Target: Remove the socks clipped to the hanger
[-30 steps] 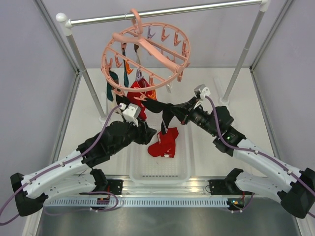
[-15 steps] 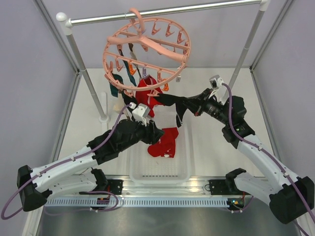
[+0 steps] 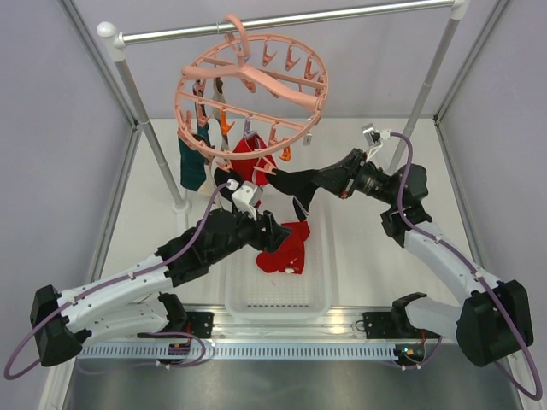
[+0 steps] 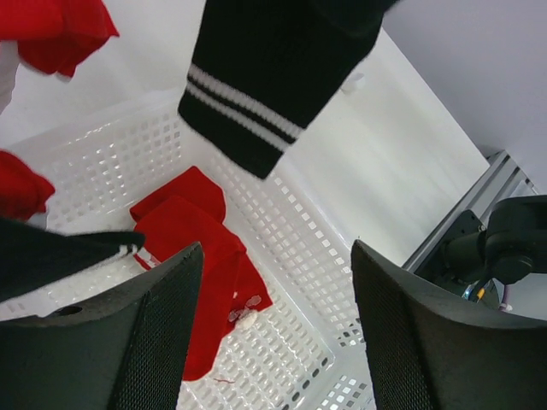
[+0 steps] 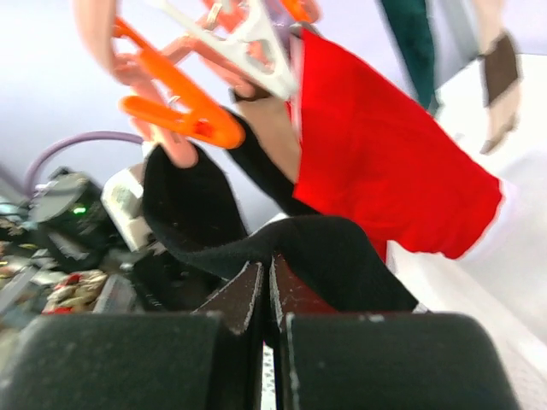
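On the rail (image 3: 342, 14), above and behind the white basket (image 3: 278, 301): pink hanger (image 3: 249, 79), a red sock (image 3: 246, 158) and a teal sock (image 3: 192, 162) clipped on. Above the basket's far right corner, right gripper (image 3: 329, 181) (image 5: 267, 278), fingers clenched on a black striped sock (image 3: 295, 184) (image 4: 256, 85) (image 5: 342, 256), cuff dangling over the basket. Over the basket's left half, left gripper (image 3: 272, 232) (image 4: 275, 252), fingers released, nothing between them. Inside the basket, red socks (image 3: 286, 248) (image 4: 197, 248) in a heap.

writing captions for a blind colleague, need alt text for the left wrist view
A black sock with two white stripes hangs over a white mesh basket holding red socks. The left gripper, jaws open, frames the bottom edge, and more red fabric shows at upper left.
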{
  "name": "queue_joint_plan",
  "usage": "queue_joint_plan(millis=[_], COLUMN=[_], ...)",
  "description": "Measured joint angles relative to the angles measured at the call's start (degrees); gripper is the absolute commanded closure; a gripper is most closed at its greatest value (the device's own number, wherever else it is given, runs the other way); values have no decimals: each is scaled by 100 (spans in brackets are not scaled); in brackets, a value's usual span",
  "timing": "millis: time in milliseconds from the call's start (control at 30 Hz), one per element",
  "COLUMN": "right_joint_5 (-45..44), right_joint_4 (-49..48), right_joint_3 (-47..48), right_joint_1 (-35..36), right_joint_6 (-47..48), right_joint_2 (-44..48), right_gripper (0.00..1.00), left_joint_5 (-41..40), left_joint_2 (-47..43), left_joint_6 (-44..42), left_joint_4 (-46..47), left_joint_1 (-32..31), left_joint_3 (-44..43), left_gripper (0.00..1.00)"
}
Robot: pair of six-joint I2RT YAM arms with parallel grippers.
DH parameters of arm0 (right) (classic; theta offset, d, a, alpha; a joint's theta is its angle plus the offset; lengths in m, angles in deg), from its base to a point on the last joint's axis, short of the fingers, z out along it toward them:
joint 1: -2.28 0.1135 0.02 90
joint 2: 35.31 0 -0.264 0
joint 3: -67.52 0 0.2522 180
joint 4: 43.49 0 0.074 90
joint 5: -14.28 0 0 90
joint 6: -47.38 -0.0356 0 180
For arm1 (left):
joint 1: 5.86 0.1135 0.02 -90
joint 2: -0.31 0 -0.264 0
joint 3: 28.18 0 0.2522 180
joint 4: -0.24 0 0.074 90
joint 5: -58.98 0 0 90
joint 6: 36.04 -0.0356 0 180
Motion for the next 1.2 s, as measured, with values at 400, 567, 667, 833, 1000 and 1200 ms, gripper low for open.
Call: queue_joint_plan(millis=[400, 567, 667, 833, 1000, 1200], right_joint_5=[608, 627, 627, 627, 625, 625], right_joint_4=[-3042, -3362, -3394, -3554, -3567, -3593], right_joint_3=[-710, -815, -861, -863, -863, -863], right_joint_1=[7, 28, 55, 105, 162, 205], right_joint_6=[-2988, -3864, -4085, -4247, -4321, -4365], right_joint_2=[-903, -1362, -1423, -1423, -1423, -1423], right_gripper=[99, 99, 99, 99, 99, 99], left_joint_5=[22, 15, -35, -258, -662, -1115], left_joint_2=[282, 597, 726, 1032, 1281, 1381], left_joint_6=[-48, -46, -48, -59, -74, -144], left_joint_4=[848, 1169, 1364, 1620, 1755, 1904], left_joint_1=[0, -4, -31, -125, -310, -479], left_joint_3=[114, 116, 114, 109, 31, -63], left_gripper=[8, 8, 8, 11, 25, 88])
